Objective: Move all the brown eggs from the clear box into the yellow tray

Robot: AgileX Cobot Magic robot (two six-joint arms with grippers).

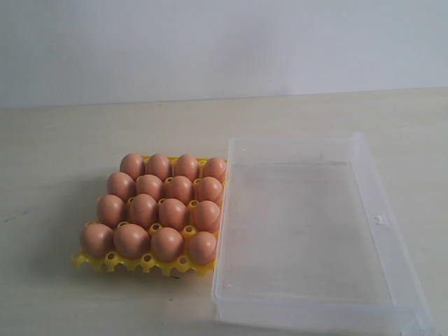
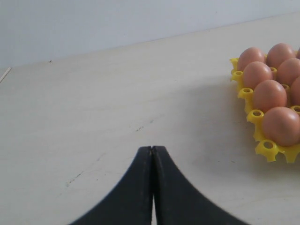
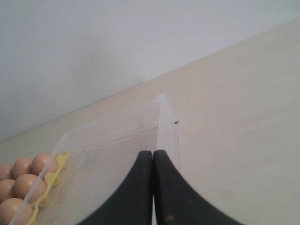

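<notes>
Several brown eggs (image 1: 142,208) fill the yellow tray (image 1: 145,263), which sits left of centre on the table. The clear box (image 1: 301,318) lies right beside it and holds no eggs. Neither arm appears in the exterior view. In the left wrist view, my left gripper (image 2: 152,148) is shut with nothing in it, over bare table, apart from the yellow tray (image 2: 267,151) and its brown eggs (image 2: 280,125). My right gripper (image 3: 153,152) is shut and empty above the clear box (image 3: 168,136); some brown eggs (image 3: 26,185) show through the box's wall.
The pale wooden table (image 1: 63,147) stretches back to a plain white wall (image 1: 224,42). Bare tabletop lies to the left of the tray and behind both containers.
</notes>
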